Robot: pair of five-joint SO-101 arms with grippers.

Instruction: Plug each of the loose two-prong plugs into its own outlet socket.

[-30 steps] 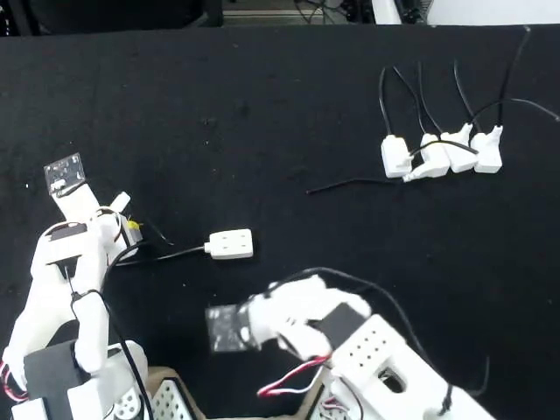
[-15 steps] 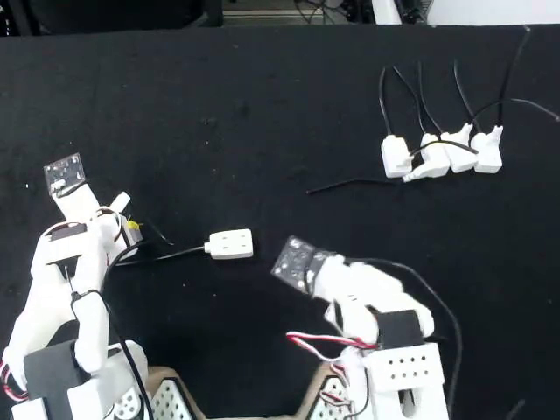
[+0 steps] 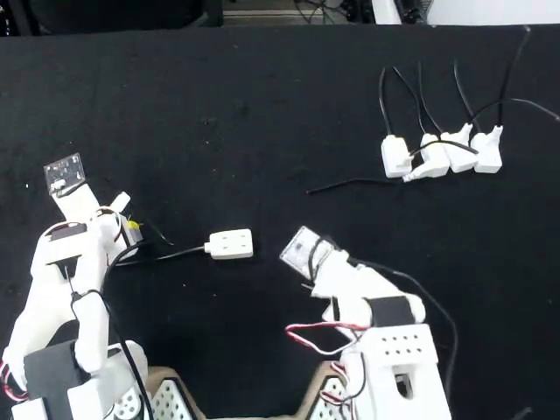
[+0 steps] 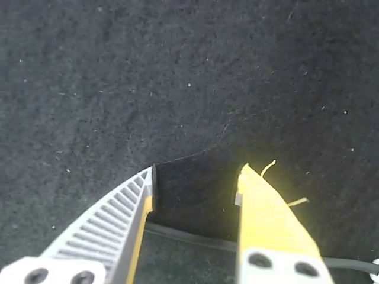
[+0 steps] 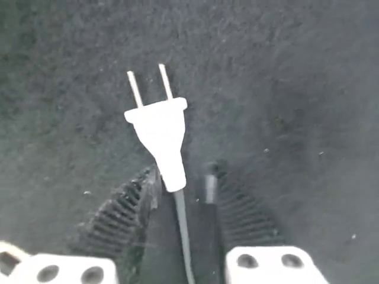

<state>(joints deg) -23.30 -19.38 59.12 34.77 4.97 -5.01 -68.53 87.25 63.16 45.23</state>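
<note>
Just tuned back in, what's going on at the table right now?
The right gripper is open around a white two-prong plug with its prongs pointing away, beside the white outlet block. The left gripper sits open over the black cloth, close to the block's cord. The other plugs lie clustered at the table's far right, not plugged in.

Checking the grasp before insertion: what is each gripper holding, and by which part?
The right gripper holds nothing; it is open around the white plug's narrow cord end, prongs pointing away. The left gripper is open, holding nothing.
</note>
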